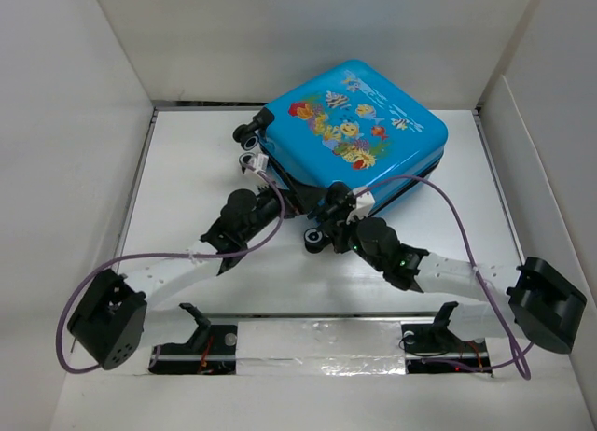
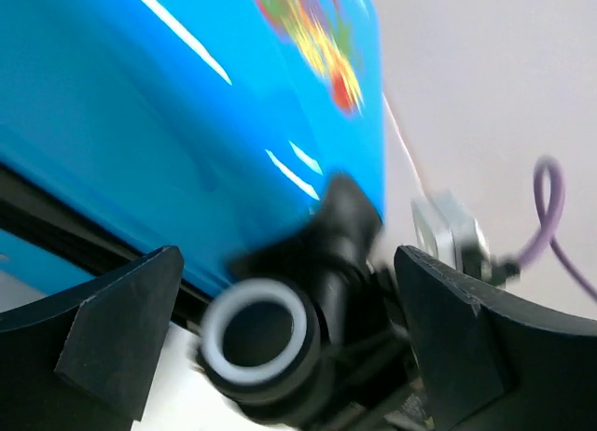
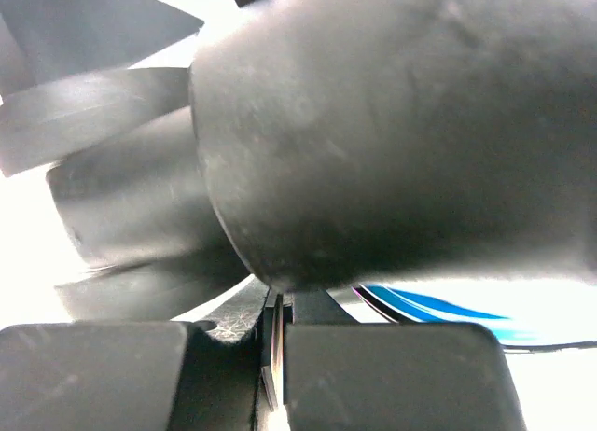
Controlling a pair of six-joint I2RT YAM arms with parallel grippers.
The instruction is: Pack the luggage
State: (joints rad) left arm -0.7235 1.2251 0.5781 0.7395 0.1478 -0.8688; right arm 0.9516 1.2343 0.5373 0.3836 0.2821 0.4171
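Top external view gives us the luggage, a small bright blue hard-shell suitcase with a fish and coral print. It lies flat on the white bench, printed shell up. It is close to the far edge, a little to the right of the middle, and turned so that one corner points to the near edge. Its two shells lie one on the other, with a dark band between them along the near side. Black-and-white wheels stand out at its left corner, and one more wheel at the near corner.

Both arms reach in from the near corners of the bench to the near side of the suitcase. The left gripper is at the near-left side of the shell. In the left wrist view its fingers are spread wide, and a wheel with a white ring sits between them, touching neither finger as far as we see (this picture is blurred). Behind it, a purple cable hangs.

The right gripper is at the near corner, just beside the lone wheel. In the right wrist view its fingers are pressed almost together, with only a thin slit between them; something pale shows in the slit, but we cannot tell what it is. A large dark blurred shape fills the view above.
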